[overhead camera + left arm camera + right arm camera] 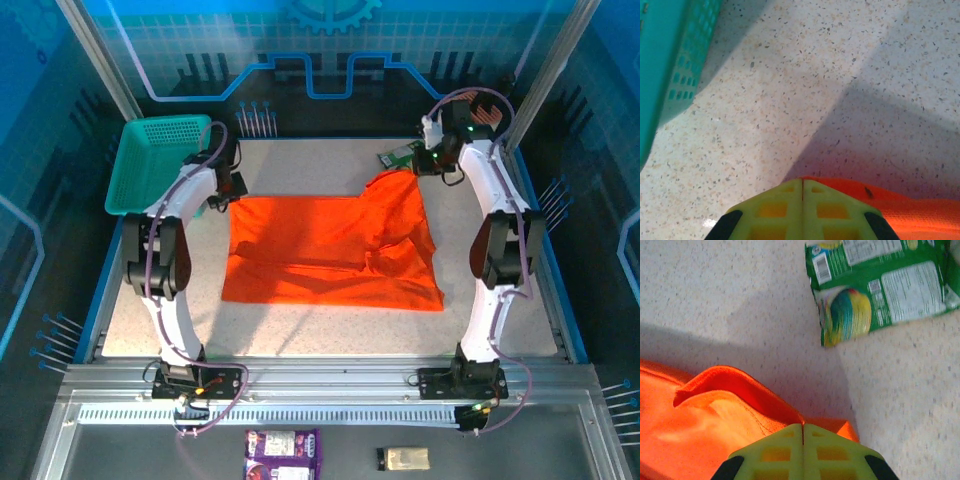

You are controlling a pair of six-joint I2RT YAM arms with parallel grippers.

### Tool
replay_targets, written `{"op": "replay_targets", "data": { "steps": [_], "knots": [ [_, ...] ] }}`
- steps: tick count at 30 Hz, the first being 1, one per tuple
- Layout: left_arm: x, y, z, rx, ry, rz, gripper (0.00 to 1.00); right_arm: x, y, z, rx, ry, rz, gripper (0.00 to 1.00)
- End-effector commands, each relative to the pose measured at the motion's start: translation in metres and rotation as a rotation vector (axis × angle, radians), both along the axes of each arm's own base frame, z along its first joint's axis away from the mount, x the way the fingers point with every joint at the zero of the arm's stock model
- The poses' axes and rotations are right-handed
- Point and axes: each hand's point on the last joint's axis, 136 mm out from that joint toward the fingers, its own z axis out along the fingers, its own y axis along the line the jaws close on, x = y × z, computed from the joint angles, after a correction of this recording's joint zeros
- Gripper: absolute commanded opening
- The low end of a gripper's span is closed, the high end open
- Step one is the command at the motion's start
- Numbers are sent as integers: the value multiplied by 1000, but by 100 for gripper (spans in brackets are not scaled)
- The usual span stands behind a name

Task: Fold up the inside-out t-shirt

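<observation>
The table [300, 335] was taken up in its middle by the t-shirt [330, 250], which was spread mostly flat, with ridges bunched towards its right side. Its far right corner was drawn up off the surface. No clean fold was to be seen, and whether the right side had been turned out could not be told. The task was therefore judged to be at an early stage, with the folding itself left to be done.

A basket [160, 160] was set at the far left corner, apart from the cloth. A green packet [880, 285] was lying beyond the shirt's far right corner, near it but not touching.

The right gripper [803, 426] was clenched on that raised corner, a hem being curled just in front of its tips. The left gripper [802, 181] was closed at the far left corner, with orange cloth at its tips, and was judged to be pinching it.
</observation>
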Motion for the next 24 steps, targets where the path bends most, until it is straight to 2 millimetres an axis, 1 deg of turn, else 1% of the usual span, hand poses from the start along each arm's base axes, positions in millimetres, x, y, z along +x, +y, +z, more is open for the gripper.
{"op": "replay_targets", "data": {
  "steps": [1, 2, 6, 13, 19, 24],
  "knots": [
    [-9, -4, 14, -33, -77, 15, 0, -25, -6, 11, 26, -2, -68, 0],
    [-13, -2, 15, -33, -86, 19, 0, -33, -7, 12, 27, 1, -82, 0],
    [-36, -1, 15, -44, -103, 34, 0, -72, -11, 3, 46, 36, -141, 0],
    [-76, 4, 4, -46, -98, 67, 0, -131, -17, -23, 61, 106, -232, 0],
    [-104, 3, -10, -77, -96, 96, 0, -171, -20, -49, 77, 164, -315, 0],
    [-126, 4, -21, -85, -80, 120, 1, -192, -23, -67, 95, 188, -379, 0]
  ]
}}
